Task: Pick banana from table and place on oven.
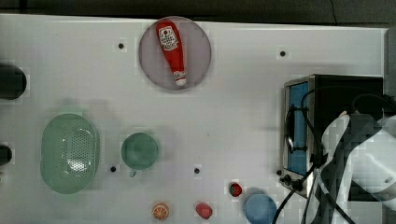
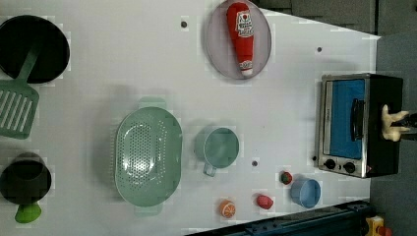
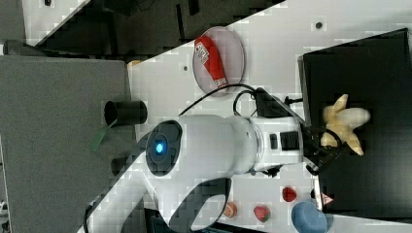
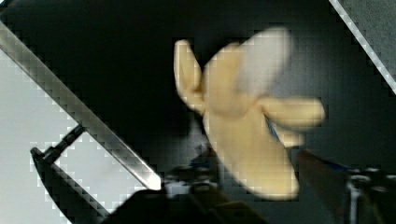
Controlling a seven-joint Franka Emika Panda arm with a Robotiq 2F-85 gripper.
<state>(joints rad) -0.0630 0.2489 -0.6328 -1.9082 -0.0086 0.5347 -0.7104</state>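
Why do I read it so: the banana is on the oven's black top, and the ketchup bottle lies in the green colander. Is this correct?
Not quite. The ketchup bottle lies on the grey plate, not in the green colander, as the left view shows. The banana is indeed over the oven's black top.

The worktop (image 1: 243, 116) is smooth, matt white. The oven (image 2: 359, 125) has a matt black top, a shiny steel front frame and a glossy bluish glass door. The banana (image 3: 344, 124) looks like soft, matt plastic — pale yellow, with peeled flaps. The ketchup bottle (image 1: 171, 49) is glossy red plastic on a smooth grey plate (image 1: 198, 60). The colander (image 2: 147, 162) and cup (image 2: 220, 147) are green plastic — the robot arm (image 3: 214, 145) is glossy white.
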